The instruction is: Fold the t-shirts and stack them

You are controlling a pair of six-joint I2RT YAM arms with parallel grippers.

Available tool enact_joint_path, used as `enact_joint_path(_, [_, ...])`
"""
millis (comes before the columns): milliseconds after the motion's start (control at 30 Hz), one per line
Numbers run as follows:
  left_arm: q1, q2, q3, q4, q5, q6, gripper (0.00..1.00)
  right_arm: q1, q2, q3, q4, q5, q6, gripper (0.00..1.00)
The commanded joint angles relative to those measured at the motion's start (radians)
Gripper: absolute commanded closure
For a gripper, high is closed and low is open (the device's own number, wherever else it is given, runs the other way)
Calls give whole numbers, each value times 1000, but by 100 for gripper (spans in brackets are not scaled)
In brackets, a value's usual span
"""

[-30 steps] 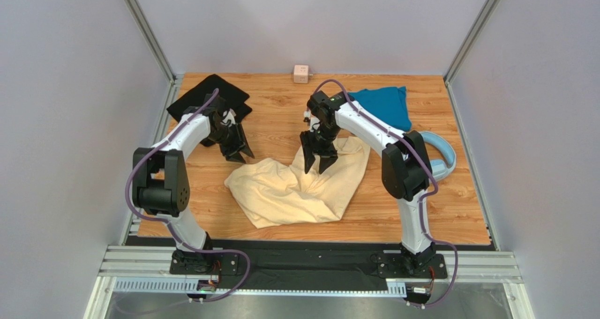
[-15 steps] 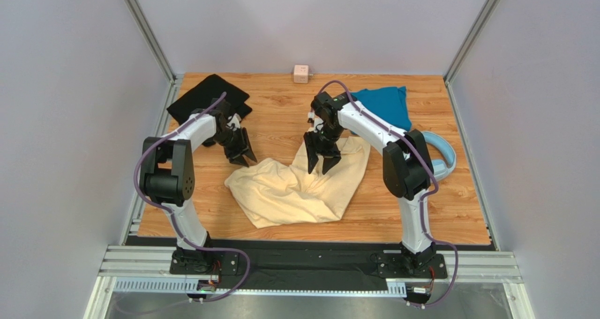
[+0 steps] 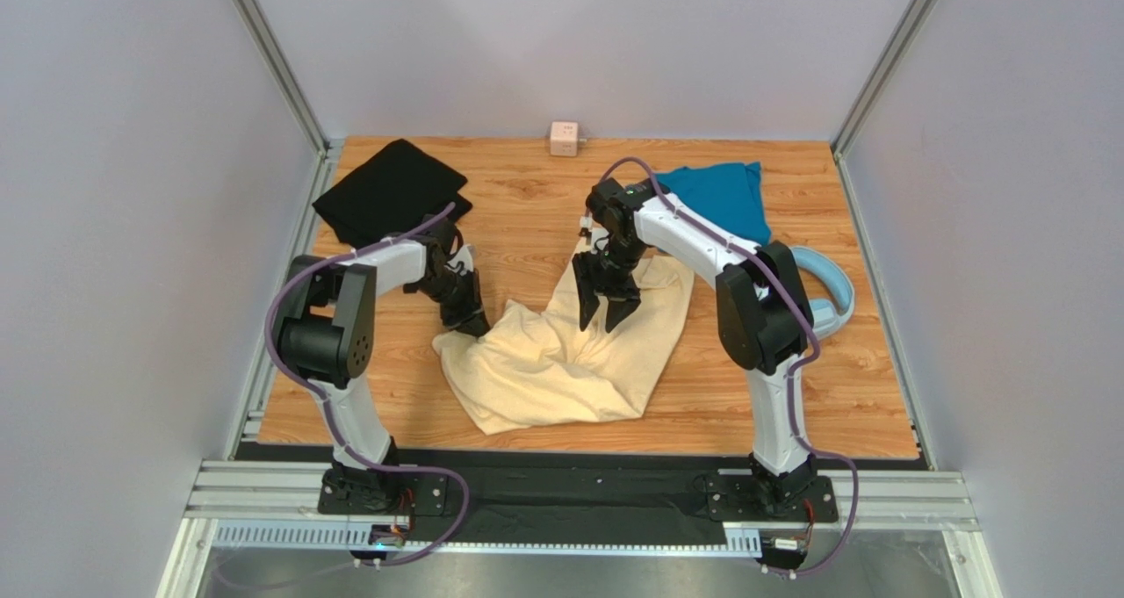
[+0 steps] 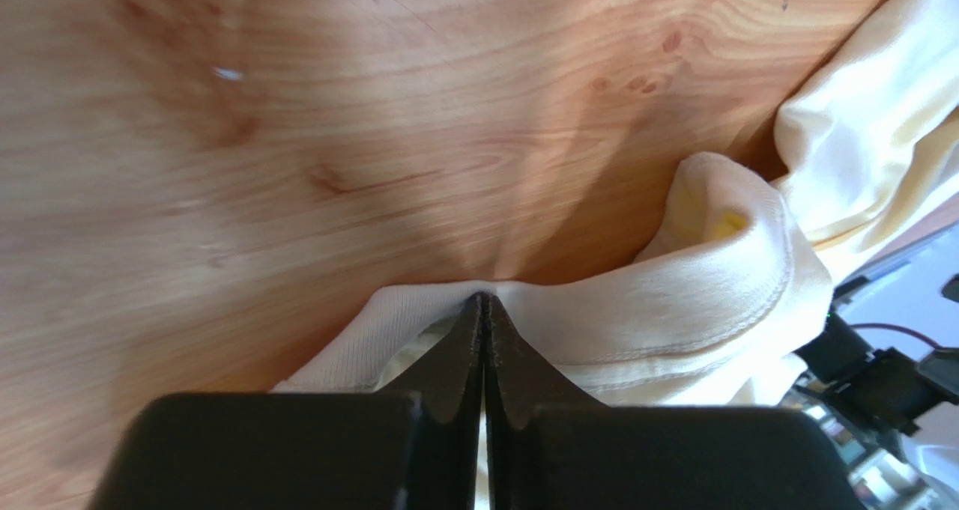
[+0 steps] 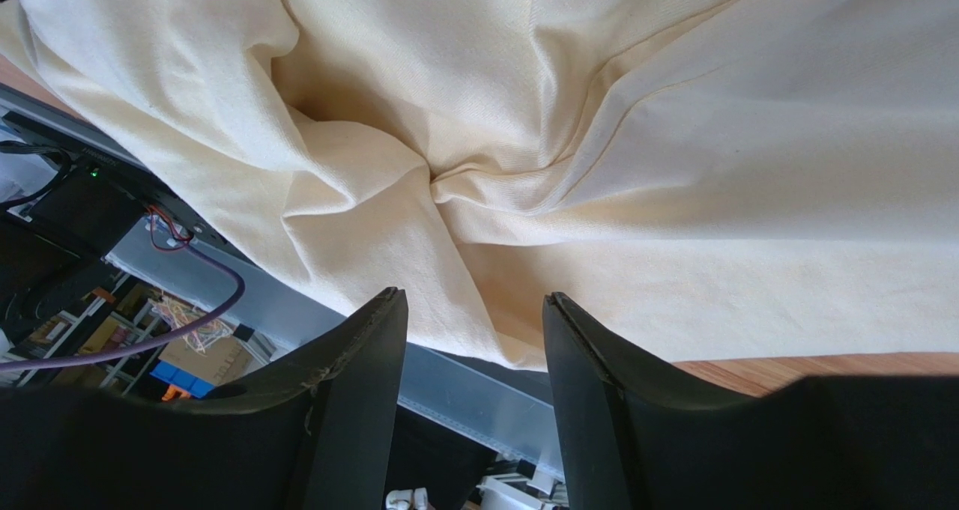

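The pale cream-yellow t-shirt [image 3: 567, 354] lies crumpled at the table's middle. My left gripper [image 3: 465, 319] is at its upper left corner, jaws shut on a fold of the shirt's hem [image 4: 630, 308], which the left wrist view shows pinched at the tips [image 4: 484, 302]. My right gripper [image 3: 603, 311] hangs open just above the shirt's upper middle; in the right wrist view the creased cloth [image 5: 630, 139] spreads beyond its fingertips [image 5: 474, 302] with nothing between them. The teal t-shirt [image 3: 723, 196] lies bunched at the back right. The black t-shirt [image 3: 387, 190] lies flat at the back left.
Light-blue headphones [image 3: 825, 295] rest at the right edge behind the right arm. A small pink cube [image 3: 565, 138] sits at the back wall. Bare wood [image 3: 528, 210] shows between the black and teal shirts. Walls close in the table on three sides.
My left gripper moved down and right from beside the black shirt to the cream shirt's corner and shut on its hem. The right gripper shifted only slightly.
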Motion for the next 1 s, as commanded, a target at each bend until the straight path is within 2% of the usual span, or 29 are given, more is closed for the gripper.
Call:
enact_joint_path(0, [-20,-70,-39,25,30,7,100,0,-20,-28,37,-21,-11,50])
enact_joint_path(267, [-18,-269,-23,8,-29,-26,100,0,-55,-99,79,-7,-4,59])
enact_joint_path(533, [-20,-390,60,-58,1,-49,100,-1,-78,-143,112,4,12,59])
enact_joint_path(633, [-20,-403,50,-62,0,-36,100,-1,-91,-155,135,-34,19,47])
enact_joint_path(700, [-20,-397,47,-64,4,-28,89,-1,-105,-177,176,-57,34,43])
enact_joint_path(733, [-20,-386,47,-65,6,-25,85,-1,-106,-184,196,-95,50,38])
enact_joint_path(767, [-20,-378,49,-67,3,-23,77,-1,-102,-191,230,-115,61,36])
enact_joint_path(800, [-20,-374,50,-72,0,-22,75,-1,-95,-188,239,-129,67,36])
enact_joint_path(967, [-20,-354,49,-81,-2,-17,75,9,-62,-134,244,-162,74,36])
